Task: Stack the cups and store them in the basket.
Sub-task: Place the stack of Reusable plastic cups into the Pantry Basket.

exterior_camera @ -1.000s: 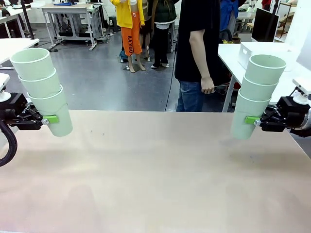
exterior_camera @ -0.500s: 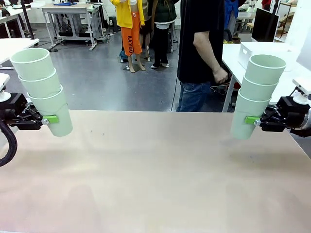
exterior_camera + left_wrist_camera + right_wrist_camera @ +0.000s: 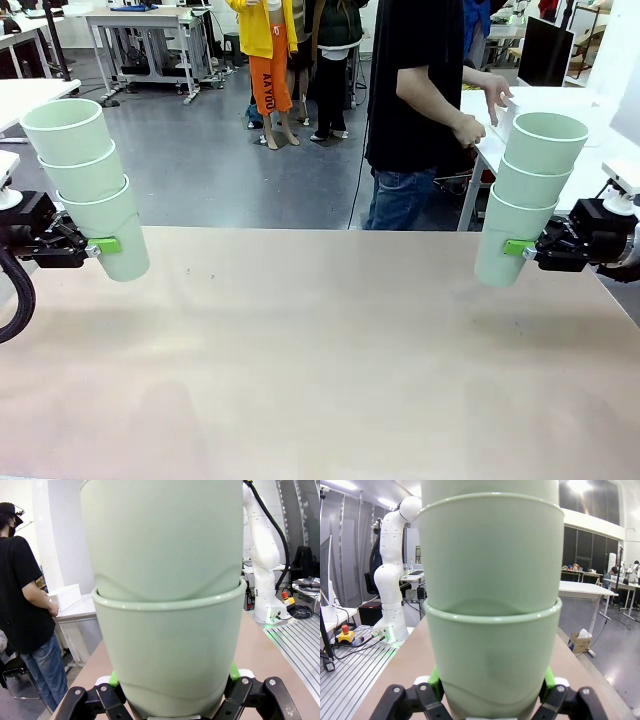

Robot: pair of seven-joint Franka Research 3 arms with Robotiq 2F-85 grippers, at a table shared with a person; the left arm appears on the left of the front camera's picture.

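Observation:
Two stacks of pale green cups are held over the tan table [image 3: 320, 360]. My left gripper [image 3: 103, 245] is shut on the bottom cup of a three-cup stack [image 3: 88, 185] at the left edge, with its rims leaning left. The right gripper [image 3: 517, 247] is shut on the bottom cup of another three-cup stack [image 3: 530, 195] at the right edge, leaning right. In each wrist view the held cups [image 3: 167, 630] [image 3: 492, 625] rise close up between the green pads. A white rectangular container [image 3: 505, 115] sits on the side table; I cannot tell whether it is the basket.
A person in a black shirt [image 3: 415, 80] stands past the table's far edge, both hands [image 3: 480, 110] at the white container. That container and person also appear in the left wrist view [image 3: 65, 597]. The other arm's base [image 3: 392, 595] stands beside the table.
The person has turned right and brought both hands up to the white container on the side table. Both arms and their cup stacks have stayed still.

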